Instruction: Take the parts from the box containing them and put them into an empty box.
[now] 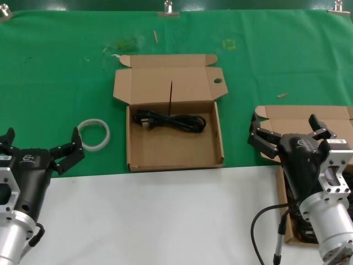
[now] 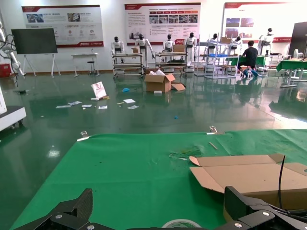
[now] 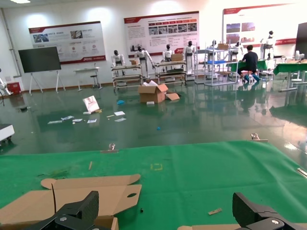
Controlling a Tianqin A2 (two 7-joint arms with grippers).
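Look at the head view first: your left gripper point(image 1: 38, 148) sits low at the near left edge of the table, fingers spread wide with nothing between them, close to the white tape ring point(image 1: 94, 134) on the green cloth point(image 1: 55, 83). Your right gripper point(image 1: 292, 132) hangs at the near right, fingers likewise splayed and empty, right over the box containing the parts point(image 1: 303, 116).

That right-hand box is mostly hidden from you — the arm covers its middle and the picture edge cuts off its right side. Only the raised lid and a rounded flap ear show clearly. Low down beside the arm you can make out something dark inside it, but whether that is cable or the arm's own wiring cannot be told.

The box with the holed flap point(image 1: 174, 138) lies open at the centre, lid folded back. You can see one coiled black cable point(image 1: 171, 120) lying across its far half, plug toward the left, so this box is not bare.

In both wrist views only the fingertips point(image 2: 76, 208) of each gripper poke into view — the left one also catches the centre box's lid point(image 2: 249, 175), and the right wrist view shows the holed flap point(image 3: 125, 194).
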